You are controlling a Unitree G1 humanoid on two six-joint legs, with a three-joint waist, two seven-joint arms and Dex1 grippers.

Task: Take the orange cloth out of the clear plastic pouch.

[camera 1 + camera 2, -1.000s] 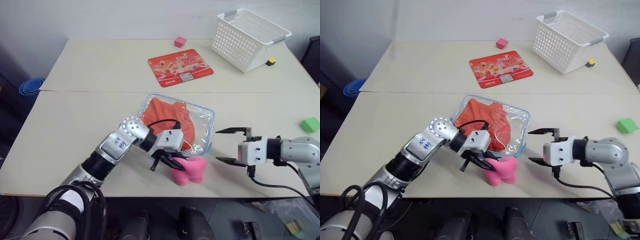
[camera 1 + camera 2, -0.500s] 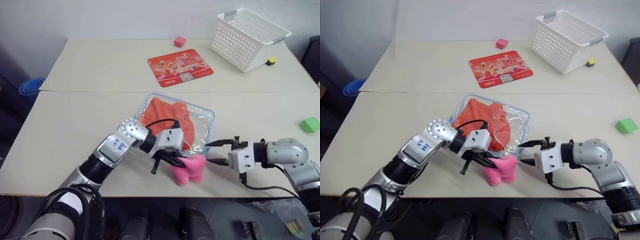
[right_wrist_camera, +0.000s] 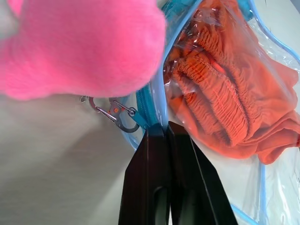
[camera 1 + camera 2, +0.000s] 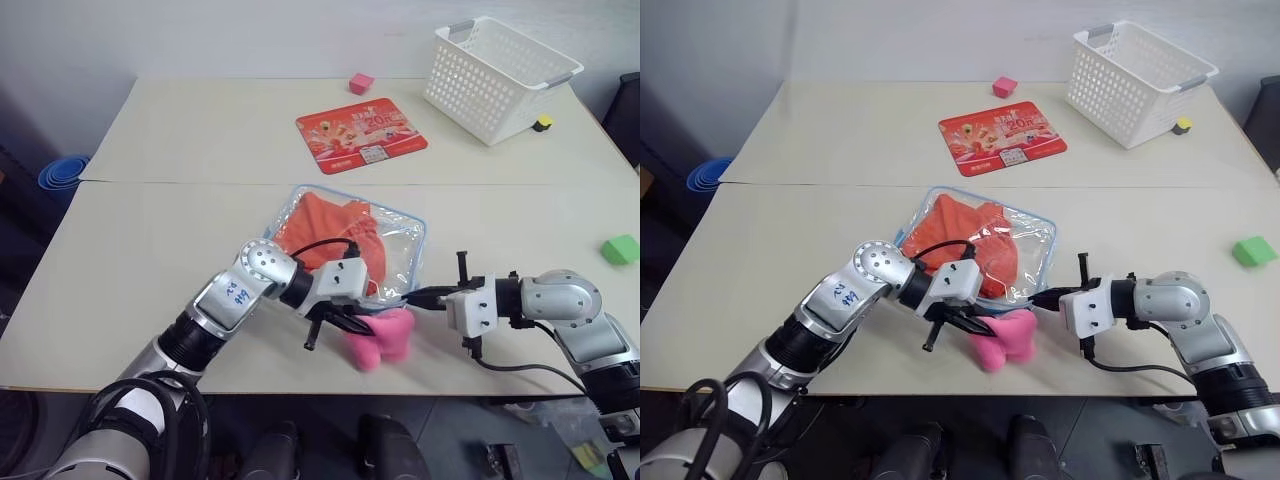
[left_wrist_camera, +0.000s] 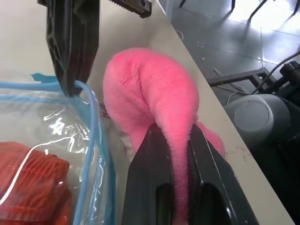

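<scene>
The clear plastic pouch (image 4: 360, 245) lies flat near the front edge of the pale worktop (image 4: 180, 150), with the orange cloth (image 4: 335, 235) inside it. A pink plush toy (image 4: 380, 338) sits just beside the pouch's near corner, close to the worktop's front edge. The left pincer (image 4: 345, 322) is pressed together on a limb of the plush toy, and the right pincer (image 4: 415, 297) is pinched on the pouch's light blue zipper edging at that same corner. The two pincers crowd this corner; to the left and behind the pouch the worktop is bare.

The right wrist view shows the black fingers (image 3: 154, 187) closed on the blue edging, a small metal clasp (image 3: 115, 117) lying next to them, and the ribbed folds of the cloth behind the plastic. The left wrist view shows the fingers (image 5: 150, 187) squeezing the pink limb.

Farther back lie a red printed mat (image 4: 360, 134), a pink cube (image 4: 360, 83), a white lattice basket (image 4: 498, 78) and a small yellow and black object (image 4: 542, 123); a green block (image 4: 621, 249) sits near the right edge. A seam runs across the worktop. Blue stacked bowls (image 4: 62, 174) stand on the floor at left.
</scene>
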